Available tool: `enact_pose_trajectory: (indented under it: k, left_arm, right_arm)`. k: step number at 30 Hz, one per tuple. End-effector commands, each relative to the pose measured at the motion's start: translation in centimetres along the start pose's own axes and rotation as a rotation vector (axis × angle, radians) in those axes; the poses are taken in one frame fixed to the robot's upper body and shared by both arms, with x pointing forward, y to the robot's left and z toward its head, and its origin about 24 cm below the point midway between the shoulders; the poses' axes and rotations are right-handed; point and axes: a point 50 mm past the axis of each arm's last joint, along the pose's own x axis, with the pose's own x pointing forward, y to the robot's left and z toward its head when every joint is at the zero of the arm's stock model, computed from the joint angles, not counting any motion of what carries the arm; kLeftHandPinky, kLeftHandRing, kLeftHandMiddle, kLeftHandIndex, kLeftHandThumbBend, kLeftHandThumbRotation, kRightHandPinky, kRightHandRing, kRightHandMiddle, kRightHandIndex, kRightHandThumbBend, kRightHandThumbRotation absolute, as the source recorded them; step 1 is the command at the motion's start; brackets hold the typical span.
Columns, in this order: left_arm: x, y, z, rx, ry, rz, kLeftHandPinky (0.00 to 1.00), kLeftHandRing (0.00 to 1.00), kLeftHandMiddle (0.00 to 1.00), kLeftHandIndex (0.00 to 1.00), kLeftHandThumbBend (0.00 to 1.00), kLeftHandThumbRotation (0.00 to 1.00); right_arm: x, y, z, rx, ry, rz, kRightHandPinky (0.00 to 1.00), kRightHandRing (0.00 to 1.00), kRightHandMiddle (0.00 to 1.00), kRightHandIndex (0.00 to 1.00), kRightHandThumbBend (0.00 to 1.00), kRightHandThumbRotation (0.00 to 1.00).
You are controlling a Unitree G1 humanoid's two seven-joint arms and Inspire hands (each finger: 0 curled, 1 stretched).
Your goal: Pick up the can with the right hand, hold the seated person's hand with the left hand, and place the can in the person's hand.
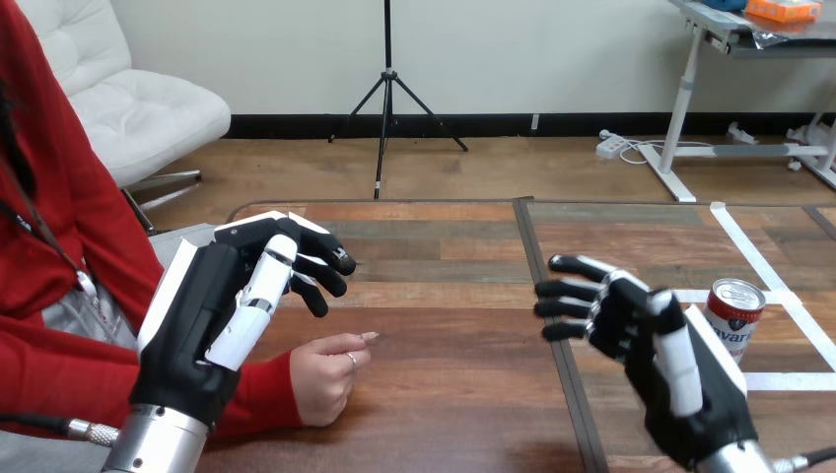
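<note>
Vantage: robot's head, above and behind the left hand [202, 315] and right hand [695, 389], near them.
Facing: forward and down across the table [444, 394].
Framing: arms enter from the bottom edge.

legible text: 'avar' | can [737, 313]: dark lettering on white, partly hidden, partly readable

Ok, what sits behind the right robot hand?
A can stands upright on the wooden table behind the right robot hand; the hand covers its lower left side.
</note>
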Motion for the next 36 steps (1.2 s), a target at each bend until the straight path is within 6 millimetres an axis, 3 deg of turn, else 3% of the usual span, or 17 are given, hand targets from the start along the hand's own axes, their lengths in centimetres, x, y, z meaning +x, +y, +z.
enact_pose_trajectory:
  k: [1,19,36]
  left_arm:
    - [1.2,0.4,1.1,0.033,-0.072,-0.007,0.34,0.47,0.51,0.44,0.0,0.8]
    - [1.1,0.6,1.0,0.028,-0.073,0.004,0.34,0.46,0.51,0.44,0.0,0.79]
    - [0.7,0.8,1.0,0.031,-0.065,0.019,0.33,0.46,0.5,0.43,0.0,0.77]
  right_arm:
    - [3.2,-2.4,2.2,-0.015,-0.104,-0.073,0.66,0.74,0.77,0.81,0.84,1.0]
    - [5.6,-6.2,3.8,-0.067,-0.134,-0.18,0.76,0.81,0.82,0.84,0.83,1.0]
    - [7.0,-8.9,5.6,-0.214,-0.162,-0.3,0.76,0.83,0.84,0.84,0.83,1.0]
